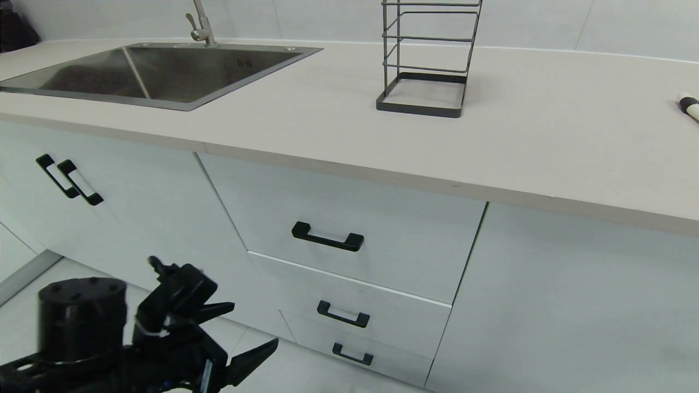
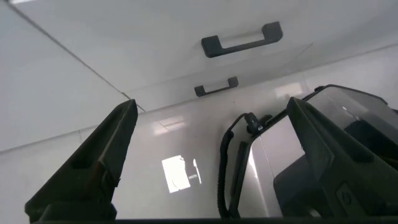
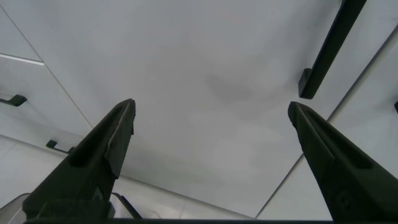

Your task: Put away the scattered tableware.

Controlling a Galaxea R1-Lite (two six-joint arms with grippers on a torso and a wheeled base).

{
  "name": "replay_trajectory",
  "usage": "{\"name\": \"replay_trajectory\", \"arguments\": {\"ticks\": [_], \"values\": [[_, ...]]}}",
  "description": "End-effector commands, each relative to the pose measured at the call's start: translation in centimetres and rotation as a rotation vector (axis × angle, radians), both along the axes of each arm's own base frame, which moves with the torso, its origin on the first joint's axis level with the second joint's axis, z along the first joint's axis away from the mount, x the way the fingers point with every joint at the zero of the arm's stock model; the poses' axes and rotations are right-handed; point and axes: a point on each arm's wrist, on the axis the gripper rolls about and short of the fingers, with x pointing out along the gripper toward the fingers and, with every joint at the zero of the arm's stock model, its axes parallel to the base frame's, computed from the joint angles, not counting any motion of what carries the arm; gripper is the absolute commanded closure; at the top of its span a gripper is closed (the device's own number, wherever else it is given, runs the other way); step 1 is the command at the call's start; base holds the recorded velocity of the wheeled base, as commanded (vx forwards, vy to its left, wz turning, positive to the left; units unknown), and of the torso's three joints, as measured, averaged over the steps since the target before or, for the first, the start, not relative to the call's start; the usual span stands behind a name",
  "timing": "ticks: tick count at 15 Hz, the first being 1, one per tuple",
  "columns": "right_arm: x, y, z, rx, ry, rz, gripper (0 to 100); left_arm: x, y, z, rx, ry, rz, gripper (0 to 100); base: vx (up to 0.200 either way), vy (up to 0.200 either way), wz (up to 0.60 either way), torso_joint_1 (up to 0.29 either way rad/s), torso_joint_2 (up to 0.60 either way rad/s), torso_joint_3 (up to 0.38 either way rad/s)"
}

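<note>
Head view: The bench (image 1: 338, 131) is running across the frame. A sink (image 1: 164, 71) with a tap (image 1: 201, 27) is sitting in it at the far left. A dark wire rack (image 1: 426, 71) is standing upright near the bench's middle, towards the back wall. The tableware item (image 1: 689, 106), a small black-and-cream piece cut off by the frame, is lying on the bench at the far right, well apart from the rack; what kind of piece it is cannot be told. Below the bench, three stacked drawers are each showing a black drawer handle (image 1: 327, 236). The left hand (image 1: 243, 330) is hanging low in front of the cabinets, beside the bottom drawers, with its jaws spread wide and holding nothing.

Left wrist view: The left hand's fingers (image 2: 106, 155) are standing far apart with nothing between them, pointing towards two drawer handles and the glossy floor (image 2: 180, 174).

Right wrist view: The right hand (image 3: 210, 109) is facing a plain cabinet front (image 3: 205, 74), jaws fully spread and gripping nothing. A long black door handle (image 3: 329, 50) is showing beyond one finger.
</note>
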Motion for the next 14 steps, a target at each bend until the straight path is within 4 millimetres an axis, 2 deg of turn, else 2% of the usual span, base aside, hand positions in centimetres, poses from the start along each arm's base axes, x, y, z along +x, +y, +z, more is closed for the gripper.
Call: {"name": "replay_trajectory", "arguments": {"ticks": [1,3,4,7,8,10,11,13,14], "values": [[0.0,0.0,0.0,0.000,0.001,0.000,0,-7.2,2.7,1.1,-0.054,-0.189,0.040,0,0.000,0.000,0.00,0.000,0.00,0.000],[0.0,0.0,0.0,0.000,0.003,0.000,0,-10.2,4.0,1.9,-0.074,-0.315,0.110,0,0.000,0.000,0.00,0.000,0.00,0.000],[0.0,0.0,0.0,0.000,0.001,0.000,0,-12.5,4.6,2.1,-0.088,-0.405,0.147,0,0.000,0.000,0.00,0.000,0.00,0.000],[0.0,0.0,0.0,0.000,0.001,0.000,0,-17.1,5.4,0.3,-0.094,-0.498,0.229,0,0.000,0.000,0.00,0.000,0.00,0.000],[0.0,0.0,0.0,0.000,0.001,0.000,0,-18.4,5.5,-1.0,-0.094,-0.503,0.232,0,0.000,0.000,0.00,0.000,0.00,0.000],[0.0,0.0,0.0,-0.005,0.003,0.002,0,-18.9,5.6,-2.3,-0.089,-0.465,0.237,0,0.000,0.000,0.00,0.000,0.00,0.000],[0.0,0.0,0.0,-0.003,0.003,0.002,0,-18.9,5.6,-2.1,-0.109,-0.481,0.249,0,0.000,0.000,0.00,0.000,0.00,0.000],[0.0,0.0,0.0,-0.002,0.003,0.000,0,-18.9,5.8,-2.6,-0.046,-0.460,0.396,0,0.000,0.000,0.00,0.000,0.00,0.000],[0.0,0.0,0.0,-0.002,0.003,0.000,0,-19.5,5.7,-2.8,-0.050,-0.518,0.449,0,0.000,0.000,0.00,0.000,0.00,0.000]]}}
